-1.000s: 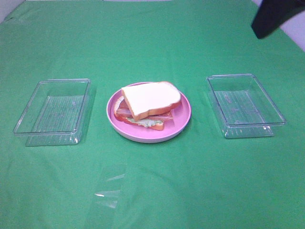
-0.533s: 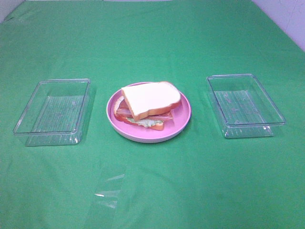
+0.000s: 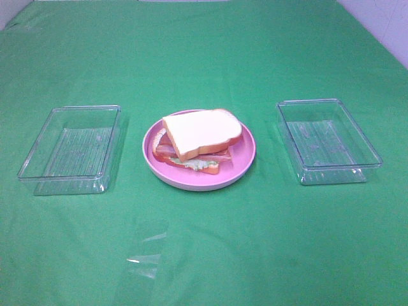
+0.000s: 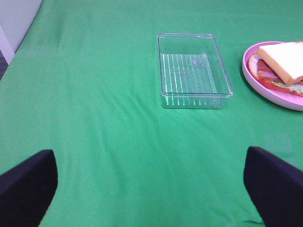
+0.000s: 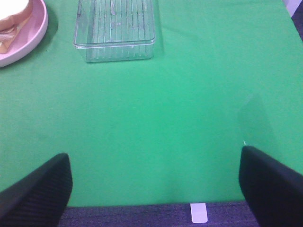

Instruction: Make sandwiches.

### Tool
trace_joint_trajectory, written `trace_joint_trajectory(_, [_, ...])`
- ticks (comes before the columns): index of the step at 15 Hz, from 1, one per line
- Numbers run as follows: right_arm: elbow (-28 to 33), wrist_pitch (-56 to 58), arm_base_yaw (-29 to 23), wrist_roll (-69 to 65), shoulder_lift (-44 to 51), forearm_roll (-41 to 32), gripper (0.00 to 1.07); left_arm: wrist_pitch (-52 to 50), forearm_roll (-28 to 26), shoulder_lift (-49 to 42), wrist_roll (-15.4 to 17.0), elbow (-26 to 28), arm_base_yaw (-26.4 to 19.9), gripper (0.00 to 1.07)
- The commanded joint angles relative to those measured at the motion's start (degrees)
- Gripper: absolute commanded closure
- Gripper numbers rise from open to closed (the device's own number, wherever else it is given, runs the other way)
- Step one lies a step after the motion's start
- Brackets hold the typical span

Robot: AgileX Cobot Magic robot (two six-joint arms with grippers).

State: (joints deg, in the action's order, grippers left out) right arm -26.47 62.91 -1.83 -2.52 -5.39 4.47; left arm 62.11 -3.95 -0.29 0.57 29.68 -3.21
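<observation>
With both my grippers spread wide and empty, left gripper (image 4: pixel 151 189) and right gripper (image 5: pixel 154 189) hover over green cloth (image 3: pixel 204 51), well apart from the food. My stacked toy sandwich (image 3: pixel 199 141), white bread over bacon and lettuce, sits on the round pink plate (image 3: pixel 245 159), between two clear rectangular plastic trays, left tray (image 3: pixel 71 148) and right tray (image 3: pixel 326 140).
</observation>
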Motion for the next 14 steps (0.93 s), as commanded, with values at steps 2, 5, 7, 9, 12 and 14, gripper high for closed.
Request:
trace_joint_trajectory(2, [0.7,0.2,0.6,-0.3,6.3,0.2,0.14,-0.6,0.1,-0.9,0.4,-0.1,-0.2,0.04])
trace_joint_trajectory(5, [0.7,0.2,0.5,-0.4,7.1,0.1,0.14,-0.6,0.1,-0.7,0.4,-0.1,-0.2,0.04])
trace_joint_trajectory(7, [0.7,0.2,0.5,-0.3,7.1,0.1,0.14,-0.6,0.1,-0.6,0.4,-0.1,-0.2,0.04])
trace_joint_trajectory(9, [0.7,0.2,0.5,-0.3,7.0,0.1,0.14,-0.6,0.1,-0.6,0.4,-0.1,-0.2,0.04])
trace_joint_trajectory(12, [0.7,0.2,0.5,-0.3,7.0,0.1,0.14,-0.6,0.1,-0.6,0.4,-0.1,-0.2,0.04])
trace_joint_trajectory(14, [0.7,0.2,0.5,-0.3,7.0,0.1,0.14,-0.6,0.1,-0.6,0.4,-0.1,-0.2,0.04])
